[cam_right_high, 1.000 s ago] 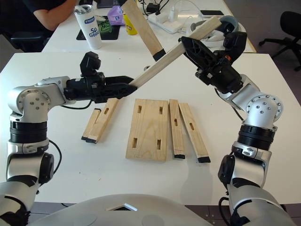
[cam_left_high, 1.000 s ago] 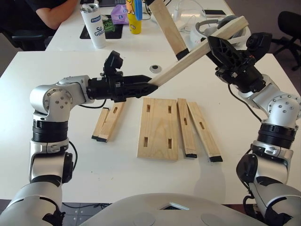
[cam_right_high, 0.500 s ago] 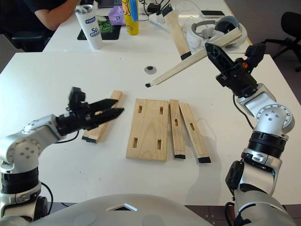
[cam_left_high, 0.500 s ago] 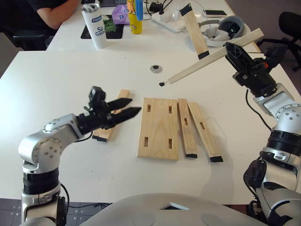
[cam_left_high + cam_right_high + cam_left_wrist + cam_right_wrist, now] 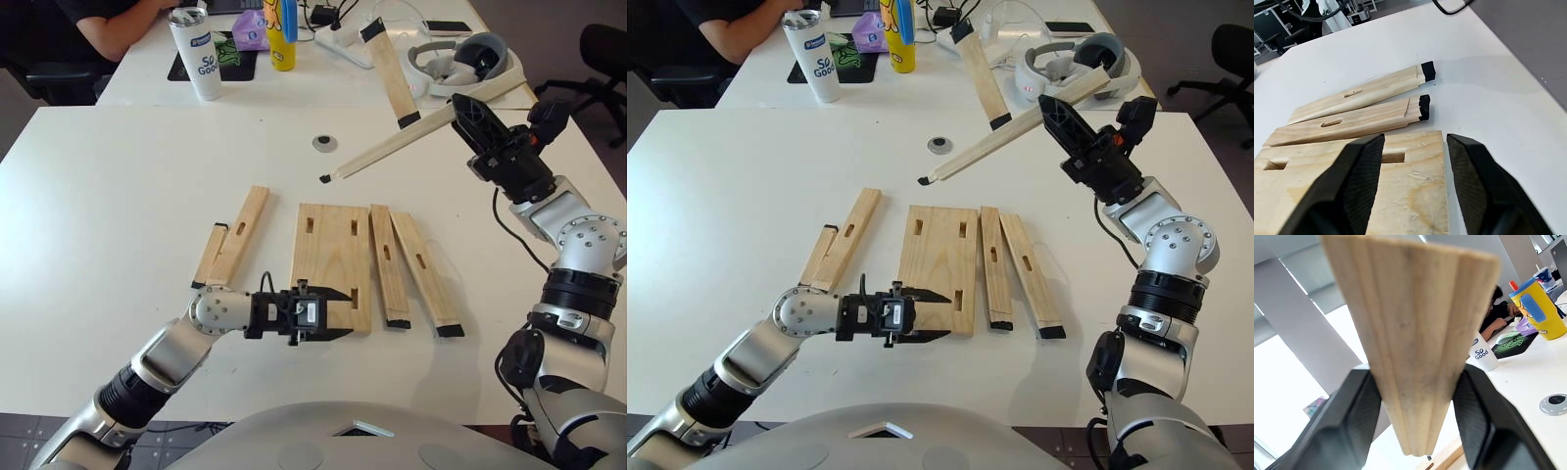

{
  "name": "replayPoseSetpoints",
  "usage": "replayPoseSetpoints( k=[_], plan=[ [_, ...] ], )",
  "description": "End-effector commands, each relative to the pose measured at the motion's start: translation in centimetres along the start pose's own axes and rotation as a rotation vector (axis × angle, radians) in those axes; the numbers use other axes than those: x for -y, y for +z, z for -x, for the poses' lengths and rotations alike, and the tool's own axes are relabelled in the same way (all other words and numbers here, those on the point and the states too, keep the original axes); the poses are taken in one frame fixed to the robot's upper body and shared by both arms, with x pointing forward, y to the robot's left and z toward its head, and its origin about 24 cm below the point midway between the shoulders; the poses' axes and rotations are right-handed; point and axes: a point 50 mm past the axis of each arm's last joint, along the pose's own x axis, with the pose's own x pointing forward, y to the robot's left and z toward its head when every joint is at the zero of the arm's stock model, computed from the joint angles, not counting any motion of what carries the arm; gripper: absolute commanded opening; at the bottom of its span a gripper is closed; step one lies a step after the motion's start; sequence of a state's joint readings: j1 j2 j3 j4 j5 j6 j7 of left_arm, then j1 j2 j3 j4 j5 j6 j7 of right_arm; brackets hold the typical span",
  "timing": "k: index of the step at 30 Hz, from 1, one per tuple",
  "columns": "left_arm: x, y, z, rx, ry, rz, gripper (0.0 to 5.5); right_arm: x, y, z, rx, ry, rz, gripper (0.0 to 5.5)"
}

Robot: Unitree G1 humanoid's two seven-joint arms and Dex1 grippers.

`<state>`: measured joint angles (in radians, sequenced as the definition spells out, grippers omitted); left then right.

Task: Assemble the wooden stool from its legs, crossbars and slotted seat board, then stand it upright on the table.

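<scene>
While wide open at seat board [image 5: 328,245] edge, L tool [image 5: 348,314].

Seat board [image 5: 331,257] flat mid-table, 2 legs [image 5: 389,264] just right, 2 pcs [image 5: 240,235] left, joined pair [image 5: 392,147] raised rear-right.

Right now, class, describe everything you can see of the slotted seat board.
The seat board is a pale, rectangular wooden panel with four small rectangular slots, one near each corner. It lies flat on the white table, with two slotted legs close beside it on the robot's right. The left gripper is open at the board's near edge; whether it touches the wood is unclear.
</scene>
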<state>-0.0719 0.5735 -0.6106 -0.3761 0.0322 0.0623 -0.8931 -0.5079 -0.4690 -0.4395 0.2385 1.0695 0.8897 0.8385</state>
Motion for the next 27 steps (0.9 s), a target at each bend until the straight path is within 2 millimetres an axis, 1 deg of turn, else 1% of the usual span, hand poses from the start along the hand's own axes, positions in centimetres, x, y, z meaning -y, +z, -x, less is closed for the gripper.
replayPoseSetpoints(
  k=[1,4,7,9,13,17,22,27],
  plan=[
    [0.4,-0.7,-1.5,-0.034,-0.034,-0.034,1.74,-0.7,0.1,-1.5,-0.009,0.062,-0.006,2.05],
    [0.6,-1.1,-2.1,-0.050,-0.053,0.001,1.73,-0.8,0.0,-1.7,-0.018,0.072,-0.013,2.05],
    [0.5,-1.7,-2.6,-0.086,-0.055,-0.006,1.73,-0.8,-0.2,-1.9,-0.023,0.073,-0.017,2.05],
    [0.5,-2.3,-2.8,-0.129,-0.055,-0.045,1.73,-0.8,-0.2,-1.9,-0.026,0.077,-0.019,2.05],
    [-0.1,-3.2,-3.1,-0.214,0.005,-0.120,1.73,-1.0,-0.4,-2.0,-0.035,0.089,-0.021,2.05],
    [-0.5,-3.9,-3.4,-0.257,0.048,-0.117,1.73,-1.1,-0.4,-2.1,-0.039,0.099,-0.023,2.05],
    [-1.2,-4.8,-2.5,-0.295,0.078,-0.099,1.73,-1.6,0.0,-2.0,-0.040,0.122,0.015,2.05],
    [-1.5,-4.6,-1.2,-0.295,0.049,-0.105,1.73,-1.9,0.4,-1.5,-0.041,0.165,0.062,2.05]
  ],
)
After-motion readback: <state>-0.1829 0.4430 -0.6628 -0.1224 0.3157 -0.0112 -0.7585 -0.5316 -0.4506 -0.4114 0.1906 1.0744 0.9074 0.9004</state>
